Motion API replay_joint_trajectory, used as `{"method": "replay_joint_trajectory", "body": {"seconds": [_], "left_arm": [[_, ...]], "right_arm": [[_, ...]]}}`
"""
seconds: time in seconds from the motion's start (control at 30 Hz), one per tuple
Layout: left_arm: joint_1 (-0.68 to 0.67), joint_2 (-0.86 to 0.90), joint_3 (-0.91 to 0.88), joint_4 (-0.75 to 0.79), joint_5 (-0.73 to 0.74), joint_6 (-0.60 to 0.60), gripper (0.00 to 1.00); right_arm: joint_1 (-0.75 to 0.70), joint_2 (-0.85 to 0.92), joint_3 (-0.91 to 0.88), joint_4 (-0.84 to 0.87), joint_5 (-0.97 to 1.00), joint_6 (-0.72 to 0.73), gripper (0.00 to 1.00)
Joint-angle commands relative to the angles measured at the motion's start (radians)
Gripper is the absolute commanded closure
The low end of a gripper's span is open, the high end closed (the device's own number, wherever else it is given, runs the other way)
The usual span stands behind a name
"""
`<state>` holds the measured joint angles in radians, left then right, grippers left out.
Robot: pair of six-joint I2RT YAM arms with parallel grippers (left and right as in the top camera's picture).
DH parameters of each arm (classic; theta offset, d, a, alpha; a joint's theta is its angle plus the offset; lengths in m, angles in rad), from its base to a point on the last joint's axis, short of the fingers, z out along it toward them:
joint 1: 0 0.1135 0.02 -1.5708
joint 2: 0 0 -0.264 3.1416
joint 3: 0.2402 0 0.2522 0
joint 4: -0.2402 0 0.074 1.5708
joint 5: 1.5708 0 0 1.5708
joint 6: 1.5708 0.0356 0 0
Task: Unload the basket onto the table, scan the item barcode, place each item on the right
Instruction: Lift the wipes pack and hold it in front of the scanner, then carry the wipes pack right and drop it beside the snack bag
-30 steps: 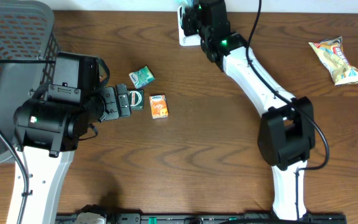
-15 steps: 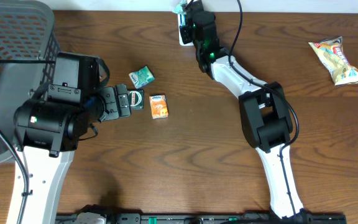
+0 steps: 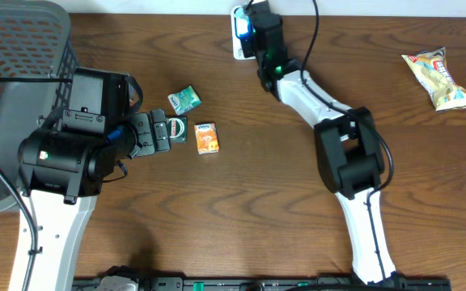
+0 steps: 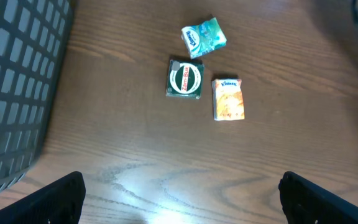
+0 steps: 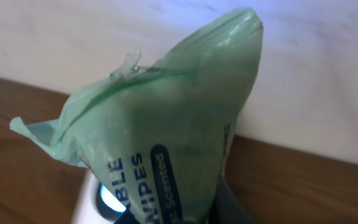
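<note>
Since a barcode must face the reader to register, the wipes pack (image 5: 166, 124), soft green film with blue lettering, is held at the far edge of the table (image 3: 281, 202). It sits directly over the white scanner (image 3: 238, 47), whose window glows blue beneath it; no view shows whether the code itself faces that window. Right gripper (image 3: 251, 24): clenched on the lower end of the pack, jaws nearly together, film bunched and peaked above the grip. Left gripper (image 4: 179, 186): spread fully wide, holding nothing, hovering above bare wood short of three small items and touching none. Those items lie close together, none seen touching: green-and-white packet (image 4: 204, 37), dark green tin (image 4: 185, 79), orange carton (image 4: 228, 98); judged to be awaiting their turn. Grey mesh basket (image 3: 23, 48): at the left arm's side, probably the place for scanned goods. Snack bag (image 3: 439, 77): well apart, near the right edge. Step in hand, by judgement: presenting the pack for a read.
</note>
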<state>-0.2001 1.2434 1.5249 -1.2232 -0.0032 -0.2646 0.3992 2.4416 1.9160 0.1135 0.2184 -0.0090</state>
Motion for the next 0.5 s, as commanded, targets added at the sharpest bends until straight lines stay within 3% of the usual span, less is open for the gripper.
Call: {"method": "replay_joint_trajectory", "body": {"seconds": [0.0, 0.37, 0.47], "left_arm": [[-0.002, -0.002, 0.011, 0.0, -0.009, 0.002, 0.03], [-0.002, -0.002, 0.011, 0.0, -0.009, 0.002, 0.02], [-0.002, -0.002, 0.011, 0.0, -0.009, 0.002, 0.02]], "right_arm": [[-0.069, -0.144, 0.014, -0.105, 0.071, 0.02, 0.99], [-0.348, -0.243, 0.013, -0.665, 0.161, -0.056, 0.99], [-0.423, -0.24, 0.012, -0.767, 0.158, -0.006, 0.78]]}}
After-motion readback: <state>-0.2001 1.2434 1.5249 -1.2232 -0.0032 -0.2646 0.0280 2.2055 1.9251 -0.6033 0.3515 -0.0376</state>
